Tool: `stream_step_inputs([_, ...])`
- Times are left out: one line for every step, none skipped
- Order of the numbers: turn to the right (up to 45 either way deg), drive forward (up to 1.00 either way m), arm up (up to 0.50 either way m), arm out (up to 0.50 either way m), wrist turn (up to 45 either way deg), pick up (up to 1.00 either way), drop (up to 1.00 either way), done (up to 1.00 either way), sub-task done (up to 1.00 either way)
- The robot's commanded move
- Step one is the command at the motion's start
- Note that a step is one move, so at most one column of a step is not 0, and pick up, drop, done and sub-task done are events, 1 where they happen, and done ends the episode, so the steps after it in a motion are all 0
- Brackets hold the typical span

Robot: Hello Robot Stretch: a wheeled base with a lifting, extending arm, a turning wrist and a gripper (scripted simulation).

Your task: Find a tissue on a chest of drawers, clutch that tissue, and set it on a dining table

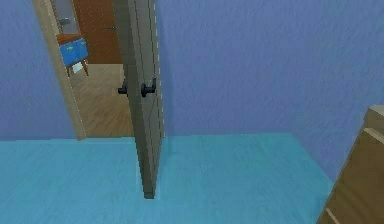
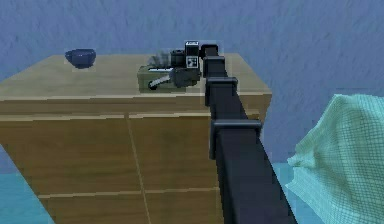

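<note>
1. Tissue (image 2: pixel 153 71): small tan-and-grey shape on top of the chest of drawers (image 2: pixel 90 130), right of a dark bowl (image 2: pixel 80 58).
2. Risk, we judge: a weak hold drops it on lifting; a sideways nudge shoves it toward the far edge.
3. Arm (image 2: pixel 235 140) extends level across the top; jaws at the tissue; we cannot tell their state or hold.

Room: blue walls (image 1: pixel 260 70), turquoise floor (image 1: pixel 240 175).
Grey door (image 1: pixel 148 140) is standing ajar; wood flooring (image 1: pixel 100 110) is showing beyond it.
</note>
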Motion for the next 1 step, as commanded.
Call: stream_step_inputs([0.0, 0.0, 0.0, 0.0, 0.0, 1.0, 0.0, 0.0, 0.0])
